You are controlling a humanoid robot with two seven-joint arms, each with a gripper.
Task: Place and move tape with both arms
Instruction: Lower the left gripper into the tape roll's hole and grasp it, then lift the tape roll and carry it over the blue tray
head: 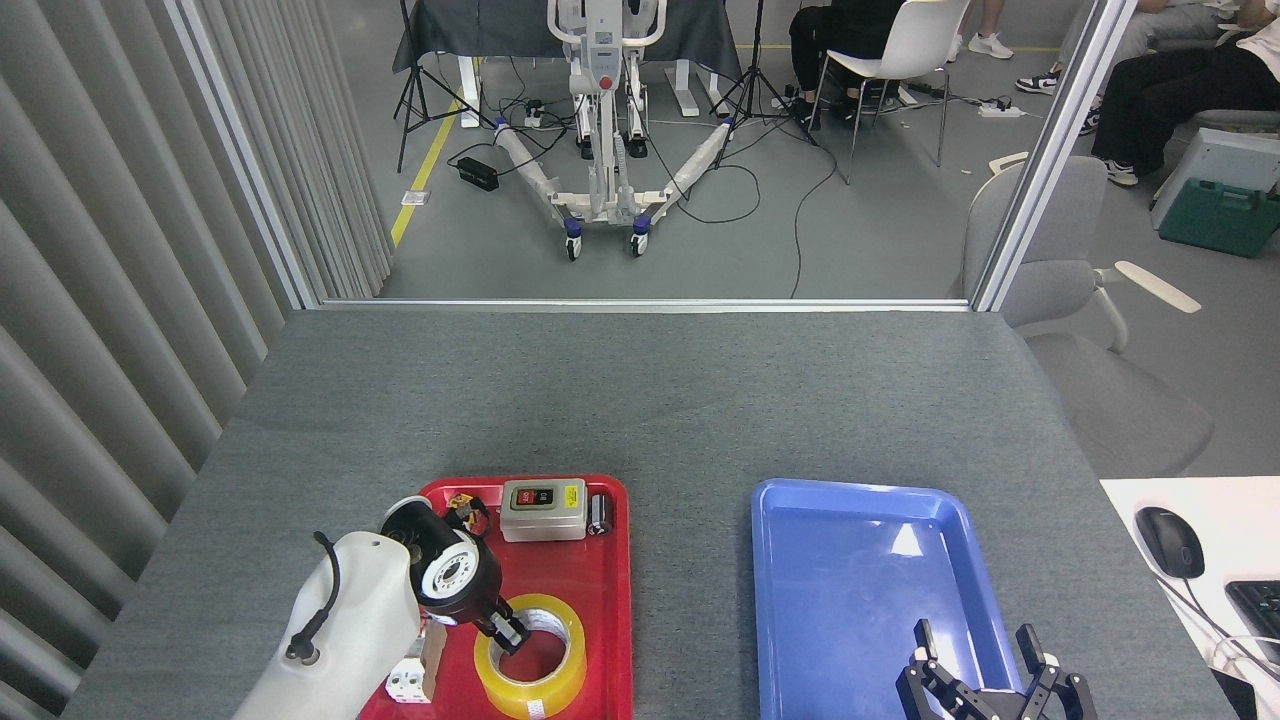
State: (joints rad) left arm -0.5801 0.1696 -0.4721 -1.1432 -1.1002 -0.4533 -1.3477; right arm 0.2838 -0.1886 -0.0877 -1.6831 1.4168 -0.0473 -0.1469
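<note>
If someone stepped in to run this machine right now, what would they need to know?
Left gripper: down at the inner rim of the tape; grip not clear from here.
Right gripper: open, empty, over the near end of the blue tray.
Tape: lying flat in the red tray, near end, in front of the grey switch box.
Done: left arm has reached the tape.
Left: lift it out and move it.

bright, even overhead light; sharp focus, soft shadows, a white glare spot on the blue tray (905, 541)
</note>
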